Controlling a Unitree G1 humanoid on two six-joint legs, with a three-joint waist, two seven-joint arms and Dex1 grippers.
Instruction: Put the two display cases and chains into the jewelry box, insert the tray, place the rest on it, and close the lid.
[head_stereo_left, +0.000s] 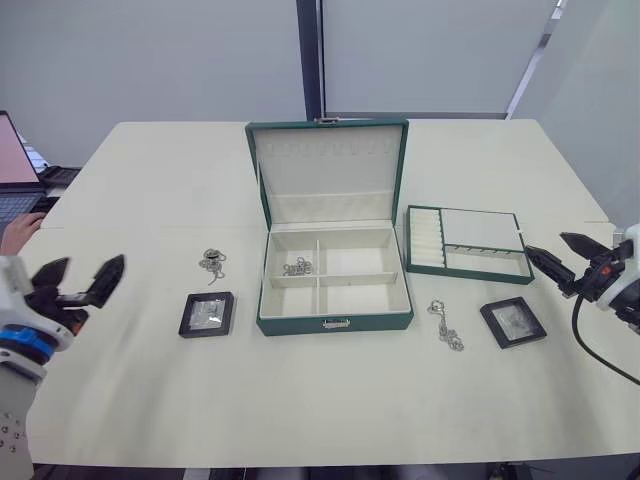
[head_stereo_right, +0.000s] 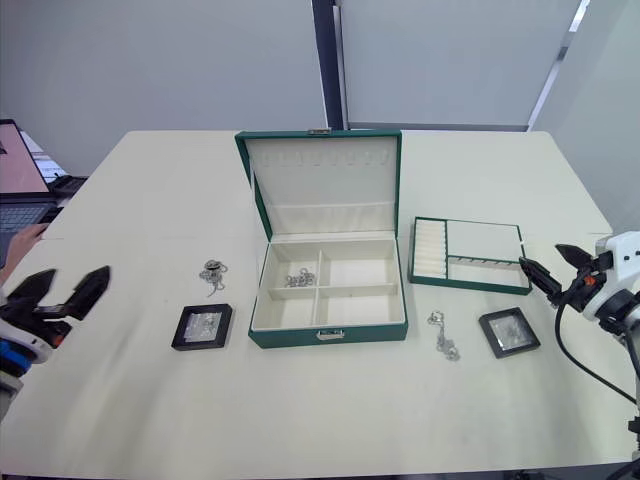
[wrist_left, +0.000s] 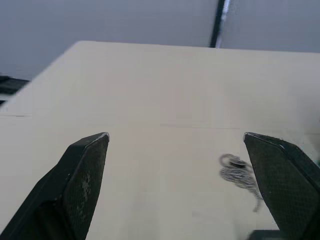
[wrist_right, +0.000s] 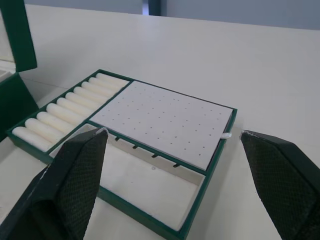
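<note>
Head view: the jewelry box (head_stereo_left: 335, 322) sits mid-table, lid (head_stereo_left: 330, 165) raised, one chain (head_stereo_left: 297, 267) in its far-left compartment. The left gripper (head_stereo_left: 78, 276) and right gripper (head_stereo_left: 561, 257) hover spread and empty. Right wrist view: the tray (wrist_right: 200, 185) shows ring rolls and a perforated pad

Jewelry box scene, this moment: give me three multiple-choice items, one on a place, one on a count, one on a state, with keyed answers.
1. Where does the tray lie?
A. inside the box
B. on the table, on the robot's right of the jewelry box
C. on the lid
2. How many chains lie inside the box?
A. none
B. one
C. three
3. How is the lid?
A. raised open
B. shut
C. detached

Answers: 1 B, the tray sits on the table beside the box. 2 B, one chain in a rear compartment, two others on the table. 3 A, its cream lining faces forward.
</note>
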